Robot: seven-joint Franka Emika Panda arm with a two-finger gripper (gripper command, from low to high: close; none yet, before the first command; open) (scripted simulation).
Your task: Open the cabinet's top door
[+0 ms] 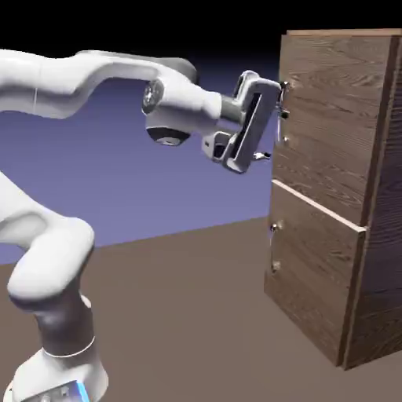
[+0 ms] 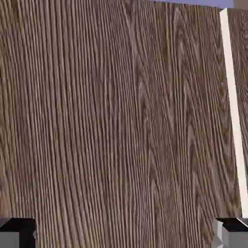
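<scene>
Reaching for the handle on the top door of the cabinet, the fingers stand spread apart, grasping nothing, just before that door, which looks shut. Next they likely need to straddle the handle and clench.

No text, label, brand, number or sign can be read anywhere; the tall dark-brown wood-grain cabinet shows only grain; the white robot arm is unmarked.
</scene>
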